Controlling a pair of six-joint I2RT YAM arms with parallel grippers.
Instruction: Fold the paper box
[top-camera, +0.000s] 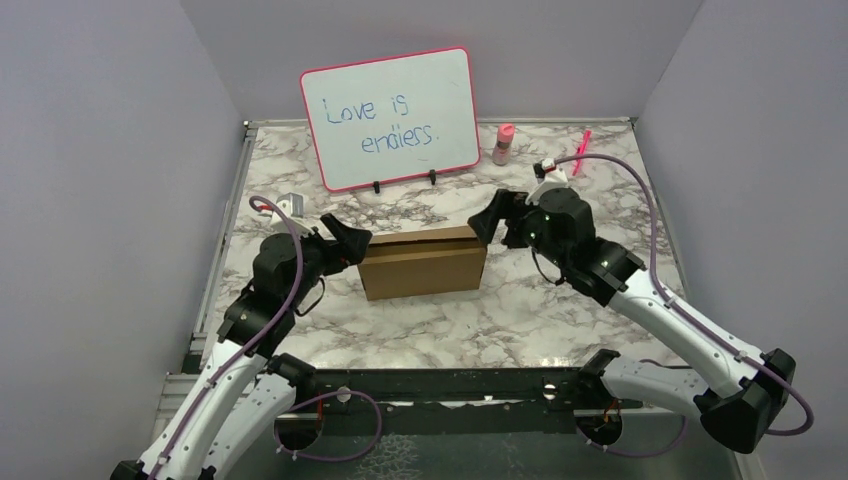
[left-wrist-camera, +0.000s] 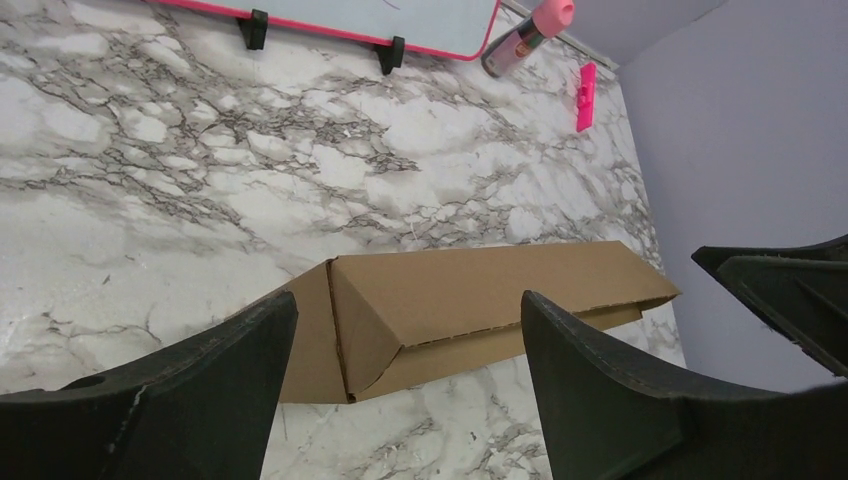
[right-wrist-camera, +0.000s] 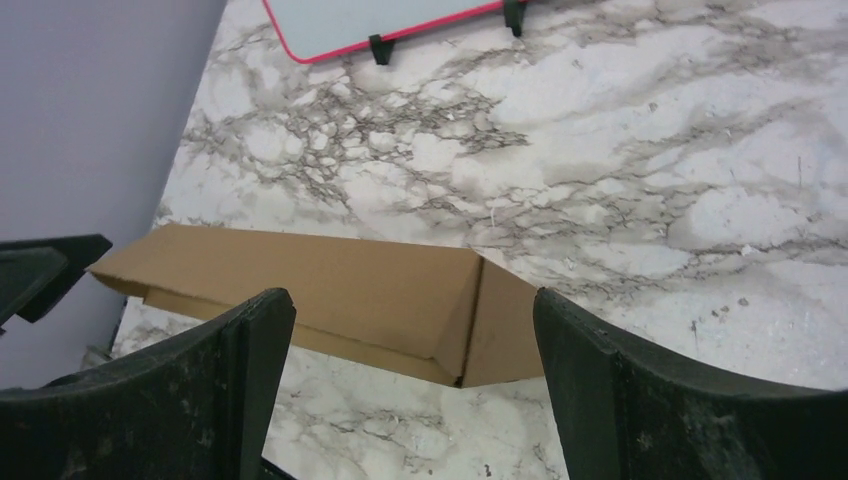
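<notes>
The paper box (top-camera: 424, 262) is brown corrugated cardboard, folded into a rectangular shape with its lid still partly open, and stands on the marble table in the middle. My left gripper (top-camera: 352, 241) hovers at its left end, open, with nothing between its fingers. My right gripper (top-camera: 487, 222) hovers at the right end, also open and holding nothing. In the left wrist view the box (left-wrist-camera: 470, 300) lies beyond the spread jaws of the left gripper (left-wrist-camera: 408, 300). In the right wrist view the box (right-wrist-camera: 340, 290) lies beyond the spread jaws of the right gripper (right-wrist-camera: 412, 296).
A pink-framed whiteboard (top-camera: 390, 118) stands at the back. A pink-capped bottle (top-camera: 503, 144) and a pink marker (top-camera: 582, 150) lie to its right. A small white object (top-camera: 288, 203) sits on my left wrist. Grey walls enclose the table on three sides.
</notes>
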